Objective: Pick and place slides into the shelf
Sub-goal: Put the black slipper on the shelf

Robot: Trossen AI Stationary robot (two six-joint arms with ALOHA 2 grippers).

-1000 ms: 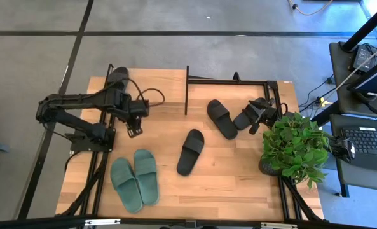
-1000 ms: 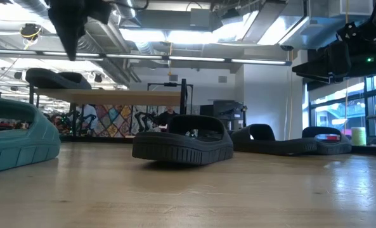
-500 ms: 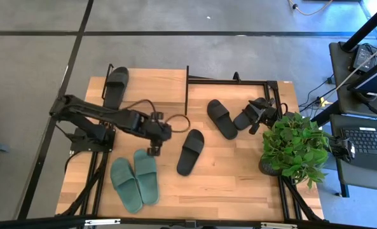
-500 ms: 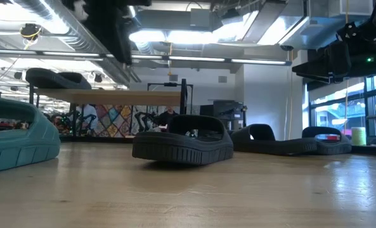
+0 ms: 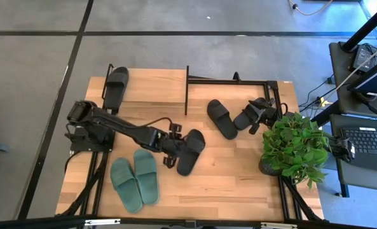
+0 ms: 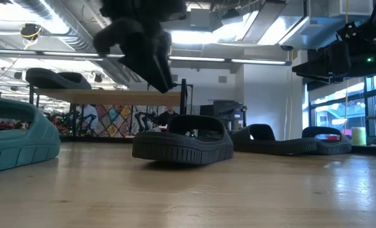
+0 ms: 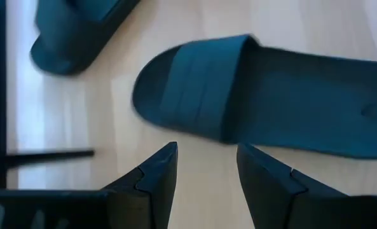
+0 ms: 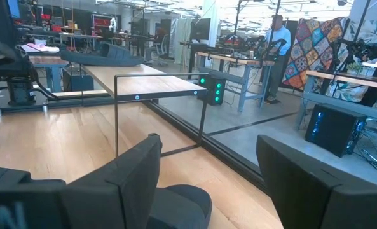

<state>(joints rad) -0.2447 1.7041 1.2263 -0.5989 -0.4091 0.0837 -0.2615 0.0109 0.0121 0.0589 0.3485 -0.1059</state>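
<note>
Since a second ago my left arm has swung from the shelf end of the table out across the wood, and my left gripper now hangs at the left long side of a lone black slide in the middle of the table. Its fingers are spread apart with nothing between them; in the left wrist view the slide's strap sits just beyond the fingertips, not touching them.

From the low view the left gripper shows above that slide, clear of it.

One black slide lies on the wood top board of the shelf, at its left end as seen from above. A second black slide lies on the table inside the black metal frame at the far right. A third black slide rests beside it, partly hidden under my right gripper.

My right gripper waits at the far right of the table, next to the leafy plant. Its fingers are spread wide and hold nothing; a dark slide toe shows low between them.

Two sage green slides lie side by side, touching, near the front left of the table.

No brand marks, labels or writing can be read on the slides, shelf or arms, except a white letter N on my right gripper. In the right wrist view a person stands far off in the room.
</note>
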